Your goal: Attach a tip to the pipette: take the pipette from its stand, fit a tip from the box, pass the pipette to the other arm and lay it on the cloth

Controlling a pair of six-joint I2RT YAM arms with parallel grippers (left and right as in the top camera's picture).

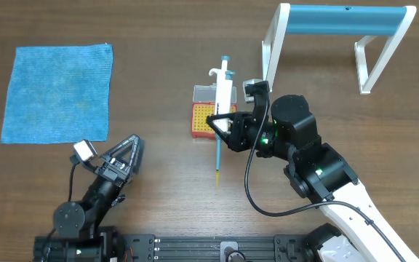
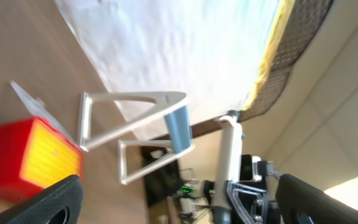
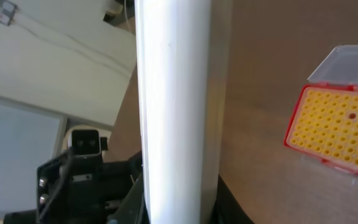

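Beside the red tip box, mid-table, the right gripper was clamped on the white pipette, narrow end pointing toward the arms' bases. That looked like a yellow tip seated on it, though it was too fine to swear to. The left gripper sat spread wide, holding nothing, near the blue cloth. It's a light, rigid, smooth-barrelled tool, I'd say: pinch the thick body, never the push-fit tip or the plunger.

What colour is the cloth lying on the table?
Blue. The cloth shows best in the top view.
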